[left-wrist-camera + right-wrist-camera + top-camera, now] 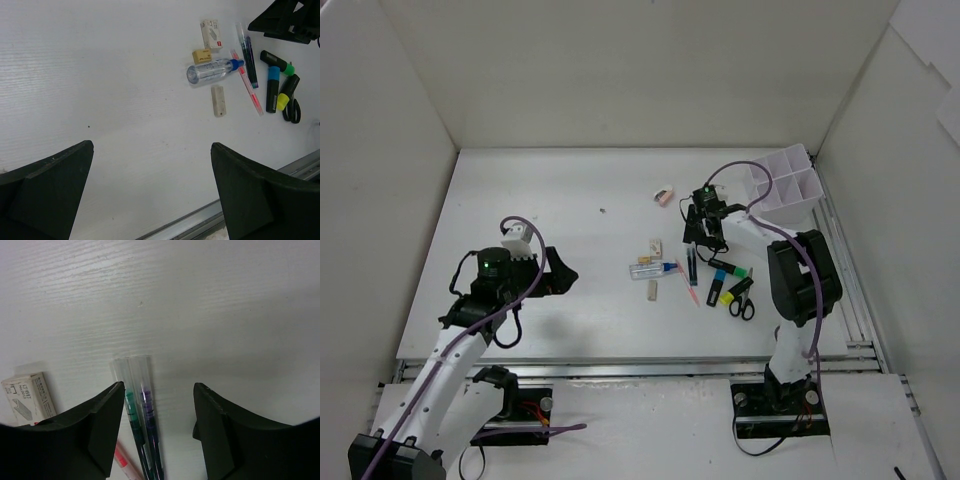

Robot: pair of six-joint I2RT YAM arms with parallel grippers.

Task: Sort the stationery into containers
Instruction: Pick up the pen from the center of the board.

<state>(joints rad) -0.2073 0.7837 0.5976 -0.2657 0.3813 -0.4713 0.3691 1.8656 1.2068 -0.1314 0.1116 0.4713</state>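
The stationery lies in a loose pile at centre right. It holds a clear blue-capped tube [212, 71], a beige eraser [201, 55], a boxed white eraser [212, 33], a red pen [247, 85], markers [273, 87] and black scissors [742, 304]. A pink eraser [663, 196] lies apart, farther back. My right gripper [706, 242] is open and low over two thin dark pens [141, 412], which lie between its jaws [159, 407], nearer the left finger. My left gripper [565, 275] is open and empty [152, 190], well left of the pile. The white organiser box [785, 185] stands at the back right.
White walls close in the table on the left, back and right. A metal rail [650, 368] runs along the near edge. The right arm's cable [760, 215] loops beside the organiser.
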